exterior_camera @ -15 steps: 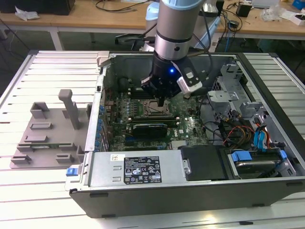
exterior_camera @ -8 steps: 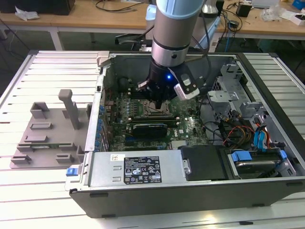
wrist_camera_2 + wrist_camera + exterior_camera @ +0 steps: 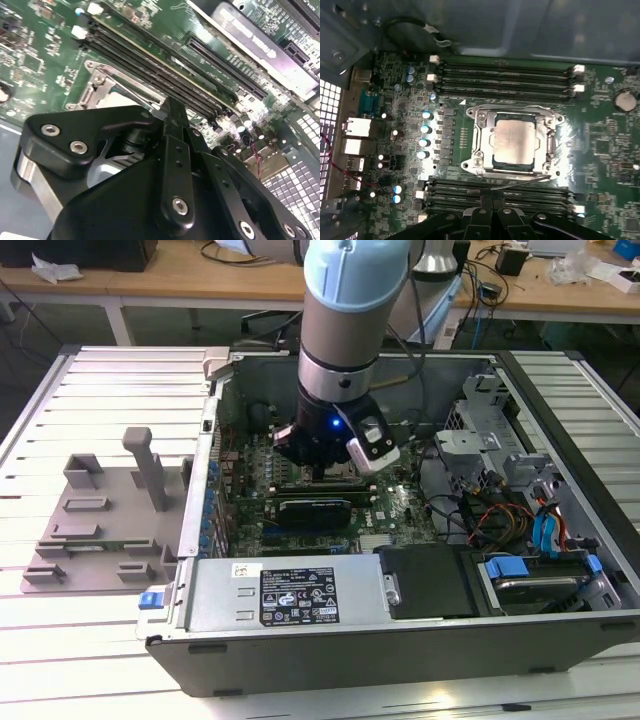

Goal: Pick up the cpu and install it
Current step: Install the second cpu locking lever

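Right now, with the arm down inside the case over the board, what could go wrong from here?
1. The cpu lies within the socket frame, but the pictures cannot confirm it is fully seated; any pressure could damage it if it sits skewed.
2. The gripper hangs close above the memory slots; drifting lower or sideways could strike them.
3. The case wall and loose cables crowd the arm; a careless sideways move could catch them.

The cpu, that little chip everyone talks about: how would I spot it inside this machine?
Start at the big open grey computer case and find the green motherboard on its floor. Between the two banks of long black memory slots sits a silvery metal socket frame, and the cpu lies inside it. It is the only flat, pale silvery square; everything around it is green, black or framework.
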Tool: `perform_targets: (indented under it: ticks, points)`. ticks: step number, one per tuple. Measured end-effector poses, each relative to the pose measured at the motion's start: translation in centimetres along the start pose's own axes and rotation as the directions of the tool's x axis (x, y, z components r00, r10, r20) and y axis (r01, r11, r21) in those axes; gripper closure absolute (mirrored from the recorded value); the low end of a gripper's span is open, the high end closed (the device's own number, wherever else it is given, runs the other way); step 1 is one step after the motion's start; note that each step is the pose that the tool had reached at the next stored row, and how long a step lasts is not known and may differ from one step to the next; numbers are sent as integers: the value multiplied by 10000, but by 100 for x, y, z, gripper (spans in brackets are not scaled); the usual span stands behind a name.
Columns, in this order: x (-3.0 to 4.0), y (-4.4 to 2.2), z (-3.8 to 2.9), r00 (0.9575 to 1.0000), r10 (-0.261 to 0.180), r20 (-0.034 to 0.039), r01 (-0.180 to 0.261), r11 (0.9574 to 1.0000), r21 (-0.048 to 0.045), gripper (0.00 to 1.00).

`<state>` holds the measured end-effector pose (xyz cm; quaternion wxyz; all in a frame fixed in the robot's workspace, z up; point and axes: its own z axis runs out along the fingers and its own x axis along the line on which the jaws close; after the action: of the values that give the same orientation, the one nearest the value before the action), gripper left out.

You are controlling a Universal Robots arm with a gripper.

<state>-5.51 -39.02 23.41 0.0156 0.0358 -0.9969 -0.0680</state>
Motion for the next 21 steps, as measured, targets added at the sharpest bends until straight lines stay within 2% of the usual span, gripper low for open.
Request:
perform_targets:
  ticks: [3,6,11,16,21]
  points:
    - [56,-5,68,10000,-3,0,3,10000,-16,89]
    - [97,17,173,10000,-31,-4,31,10000,-22,89]
    - [129,115,262,9999,-138,-15,138,9999,-22,89]
    - [182,117,331,9997,-224,-34,224,9997,-10,89]
    - [178,185,378,9994,-343,-44,342,9994,-44,89]
